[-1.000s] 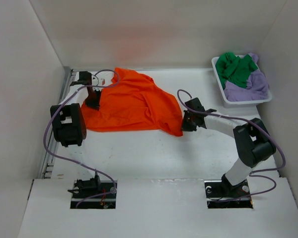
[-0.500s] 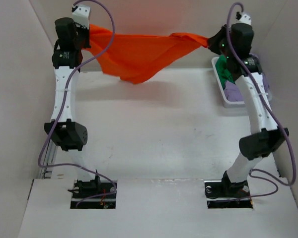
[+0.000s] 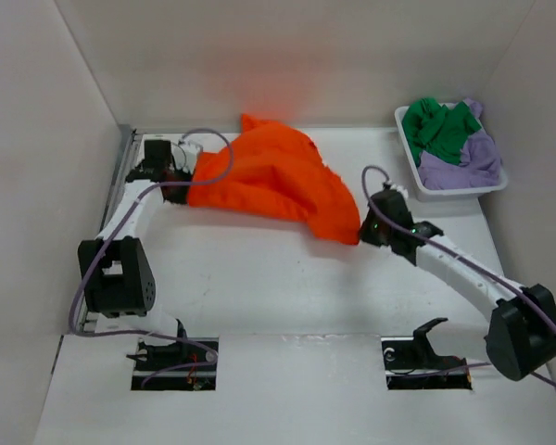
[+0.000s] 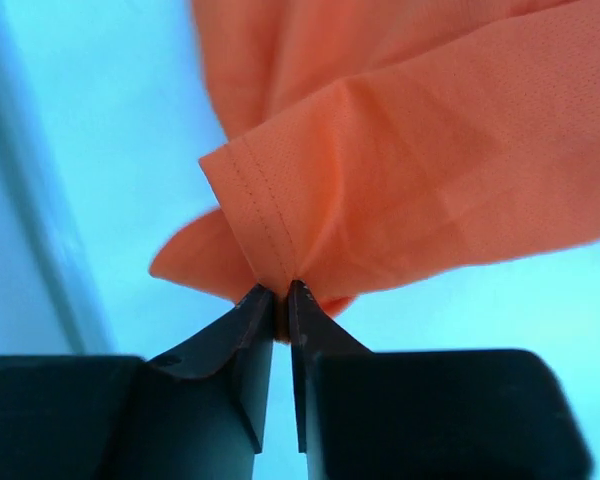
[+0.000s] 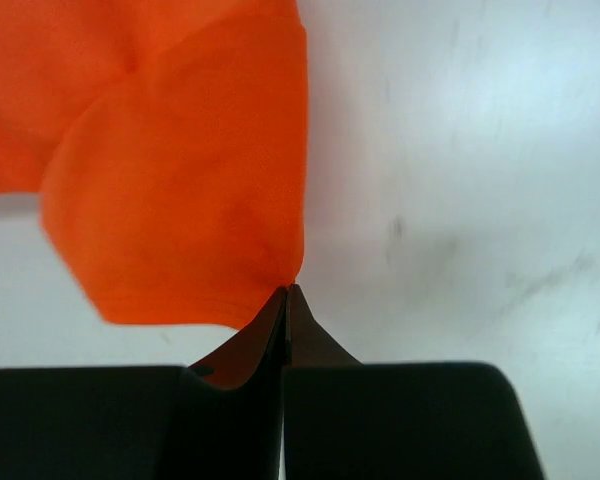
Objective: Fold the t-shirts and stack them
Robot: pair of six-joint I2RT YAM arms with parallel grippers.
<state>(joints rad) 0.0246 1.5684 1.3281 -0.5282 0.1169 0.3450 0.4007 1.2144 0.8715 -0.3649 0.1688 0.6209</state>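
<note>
At the table's [image 3: 287, 278] far left-centre, the orange shirt [image 3: 269, 181] hangs from both grippers in a rumpled, puffed sheet of fine mesh knit. The left gripper [image 4: 279, 295] pinches its double-stitched hem in a narrow slit. The right gripper [image 5: 286, 292], jaws pressed together, nips its near-right corner. The green shirt [image 3: 440, 130] and lavender shirt [image 3: 463, 165] sit crumpled in the white basket [image 3: 407, 148].

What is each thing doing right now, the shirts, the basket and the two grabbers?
Orange shirt: held up over the table, pinched at both ends.
Green shirt: crumpled in the basket.
Purple shirt: crumpled in the basket, beside the green one.
Basket: upright, holding two shirts.
Left gripper: shut on the orange shirt's hem.
Right gripper: shut on its corner.
</note>
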